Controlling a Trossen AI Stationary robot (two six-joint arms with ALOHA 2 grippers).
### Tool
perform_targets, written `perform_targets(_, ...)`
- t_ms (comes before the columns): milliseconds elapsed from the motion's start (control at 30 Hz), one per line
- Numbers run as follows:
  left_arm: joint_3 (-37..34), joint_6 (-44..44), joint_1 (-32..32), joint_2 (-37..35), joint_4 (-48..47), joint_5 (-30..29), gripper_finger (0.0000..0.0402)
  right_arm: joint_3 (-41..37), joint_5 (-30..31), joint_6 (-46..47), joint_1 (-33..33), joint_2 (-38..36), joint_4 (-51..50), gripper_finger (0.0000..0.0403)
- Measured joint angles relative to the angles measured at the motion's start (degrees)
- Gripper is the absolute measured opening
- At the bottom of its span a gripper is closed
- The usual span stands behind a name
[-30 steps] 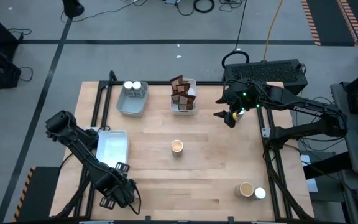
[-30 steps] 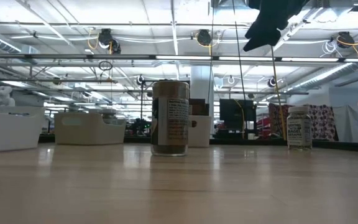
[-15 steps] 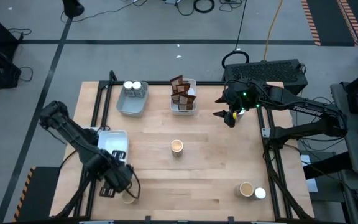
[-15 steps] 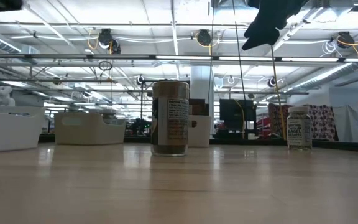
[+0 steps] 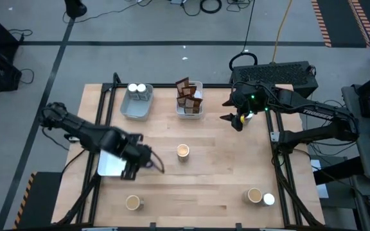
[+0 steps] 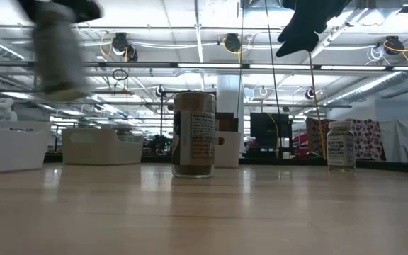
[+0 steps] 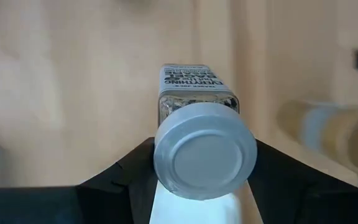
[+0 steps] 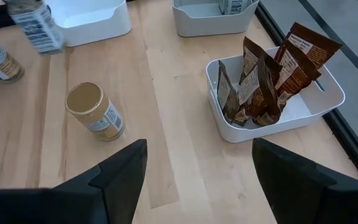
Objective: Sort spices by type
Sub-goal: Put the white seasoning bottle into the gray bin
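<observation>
My left gripper (image 5: 135,165) is shut on a white-topped jar (image 7: 191,87) above the table's left middle, beside the pale empty tray (image 5: 111,149). The same jar shows blurred and high in the low view (image 6: 59,57). Tan-topped jars stand at the middle (image 5: 183,151), near left (image 5: 132,203) and near right (image 5: 254,195), the last beside a white-topped jar (image 5: 268,199). Two white-topped jars (image 5: 137,88) sit in a far tray. Brown packets (image 5: 189,97) stand in the tray next to it. My right gripper (image 5: 236,120) hangs open right of the packets. My left gripper pinches the white-topped jar between its two fingers (image 7: 135,171), just below the cap (image 7: 205,149) at the jar's top end. The fingers come from above, pointing down. The jar hangs upright below them, lifted clear of the table.
Three pale trays line the table's far and left parts: the empty one under my left arm, the jar tray (image 5: 128,108) and the packet tray (image 8: 278,118). Bare wood lies between the middle tan jar (image 8: 95,111) and the near edge. A keyboard (image 5: 278,72) lies beyond the far right corner.
My left gripper has swung from the table's near left corner up and toward the far right, and now hangs beside the empty tray. The white-topped jar it carries has come into the low view, high above the table. The near-left tan jar is uncovered.
</observation>
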Motion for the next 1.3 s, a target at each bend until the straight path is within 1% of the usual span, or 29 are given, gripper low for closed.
perform_targets(300, 6.6, 29.5, 15.3, 0.0, -1.2, -7.0, 0.0211, 0.0, 0.0, 2.7, 0.0, 0.0, 0.0, 0.0272)
perform_targets(400, 7.3, 39.6, 21.0, 0.0, -1.6, -9.1, 0.0211, 0.0, 0.0, 3.3, 0.0, 0.0, -0.1, 0.0272)
perform_targets(567, 7.5, 56.2, 30.1, 0.0, -3.5, -10.3, 0.0211, 0.0, 0.0, 5.2, 0.0, 0.0, -0.2, 0.0272)
perform_targets(700, 7.5, 68.9, 36.6, 0.0, -4.1, -15.5, 0.0211, 0.0, -0.1, 7.2, 0.0, 0.0, -0.2, 0.0272)
perform_targets(767, 7.5, 73.1, 39.8, 0.0, -4.2, -17.1, 0.0211, 0.0, -0.2, 8.3, 0.0, 0.0, -0.5, 0.0272)
perform_targets(967, 7.5, 86.4, 46.9, 0.0, -4.4, -17.7, 0.0211, 0.0, -0.3, 10.2, 0.0, 0.0, -2.5, 0.0272)
perform_targets(1200, 7.5, 95.0, 50.7, 2.0, -6.6, -20.6, 0.0211, 0.0, -0.3, 10.2, 0.0, 0.0, -3.2, 0.0272)
perform_targets(1300, 7.5, 96.1, 51.9, 3.7, -6.7, -20.5, 0.0211, 0.0, -0.3, 10.2, 0.0, 0.0, -3.1, 0.0272)
